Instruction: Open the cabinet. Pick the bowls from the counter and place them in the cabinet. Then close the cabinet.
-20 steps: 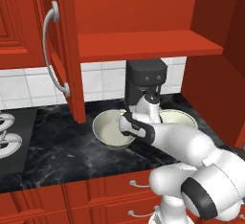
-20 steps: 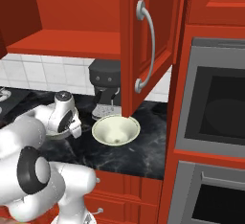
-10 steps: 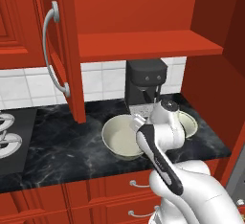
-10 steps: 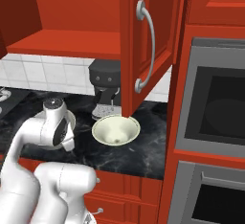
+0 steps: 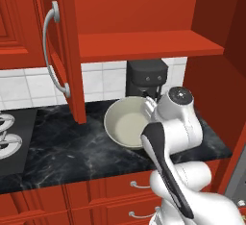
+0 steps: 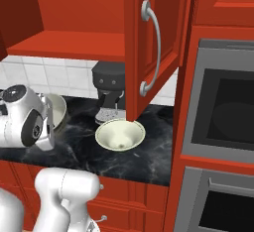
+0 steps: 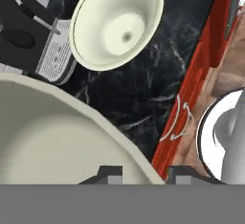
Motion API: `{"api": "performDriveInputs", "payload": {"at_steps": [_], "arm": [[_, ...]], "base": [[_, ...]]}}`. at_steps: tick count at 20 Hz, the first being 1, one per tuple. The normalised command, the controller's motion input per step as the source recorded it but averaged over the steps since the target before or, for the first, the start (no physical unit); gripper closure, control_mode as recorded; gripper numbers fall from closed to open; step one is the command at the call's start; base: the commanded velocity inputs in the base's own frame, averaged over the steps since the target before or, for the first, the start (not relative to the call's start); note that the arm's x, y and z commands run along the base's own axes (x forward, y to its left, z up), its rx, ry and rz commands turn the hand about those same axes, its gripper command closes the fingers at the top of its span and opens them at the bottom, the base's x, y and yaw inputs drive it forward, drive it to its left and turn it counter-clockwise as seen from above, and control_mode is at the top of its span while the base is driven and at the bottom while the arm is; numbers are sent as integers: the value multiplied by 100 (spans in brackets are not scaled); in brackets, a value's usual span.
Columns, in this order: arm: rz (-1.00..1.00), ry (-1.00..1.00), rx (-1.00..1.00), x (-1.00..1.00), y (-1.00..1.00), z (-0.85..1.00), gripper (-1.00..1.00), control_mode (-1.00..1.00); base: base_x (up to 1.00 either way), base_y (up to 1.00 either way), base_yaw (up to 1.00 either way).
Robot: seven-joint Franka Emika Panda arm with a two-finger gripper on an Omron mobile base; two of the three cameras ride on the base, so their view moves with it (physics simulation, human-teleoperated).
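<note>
Above the counter point(image 5: 62, 147) below the open cabinet point(image 5: 144, 46), we find the near bowl's point(image 7: 52, 137) rim between the two fingertips point(image 7: 109, 173) of the gripper point(image 7: 142, 174), jaws closed on it, while the second bowl point(image 7: 117, 22) sits beyond, near the coffee machine point(image 6: 110, 89).

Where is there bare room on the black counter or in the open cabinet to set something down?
The red shelf of the open red cabinet is bare across its width. The black marble counter is free between the stove edge and the wide cream bowl. It is crowded near the black coffee machine, where the second cream bowl sits close in front.
</note>
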Motion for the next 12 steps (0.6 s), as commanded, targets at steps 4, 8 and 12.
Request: {"api": "performDriveInputs", "payload": {"at_steps": [4,8,12], "arm": [[-35,-1,14,-83,-25,100,100,-100],[-29,0,16,-100,-50,100,100,-100],[-16,0,14,-88,-58,100,100,-100]], "base": [[0,0,0],[0,0,0],[0,0,0]]}}
